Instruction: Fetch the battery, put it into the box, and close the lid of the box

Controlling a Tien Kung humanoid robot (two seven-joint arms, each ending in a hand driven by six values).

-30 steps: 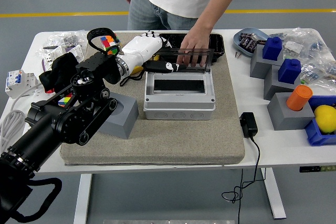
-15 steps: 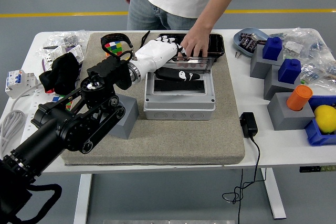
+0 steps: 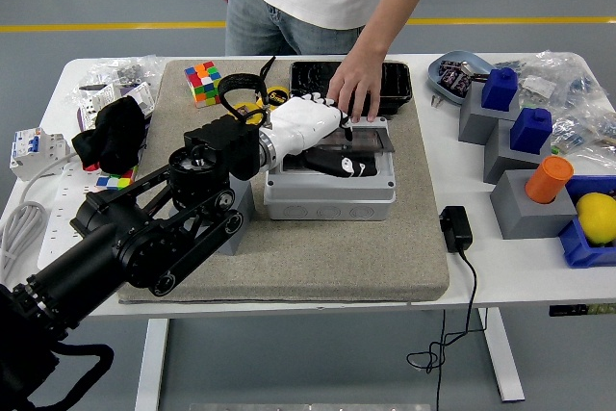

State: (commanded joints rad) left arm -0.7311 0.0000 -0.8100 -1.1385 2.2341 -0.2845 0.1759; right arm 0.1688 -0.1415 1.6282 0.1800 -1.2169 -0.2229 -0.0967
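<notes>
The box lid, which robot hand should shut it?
Probably the left hand: it is already over the grey box, beside the lid, and a person's hand holds the box's back rim. No right hand shows.

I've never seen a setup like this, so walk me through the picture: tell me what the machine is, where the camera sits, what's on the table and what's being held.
There is one view, taken from a camera high on the robot, looking forward and down over a white table. The black jointed arm entering from the lower left is the robot's left arm; it ends in a white five-fingered left hand. That hand reaches over a grey box on a tan mat and appears to hold nothing. A person standing at the far side rests a hand on the box's back rim. Also on the table: a colour cube, a black tray, grey blocks with blue and orange pieces, and a black adapter. The right arm isn't visible.
</notes>
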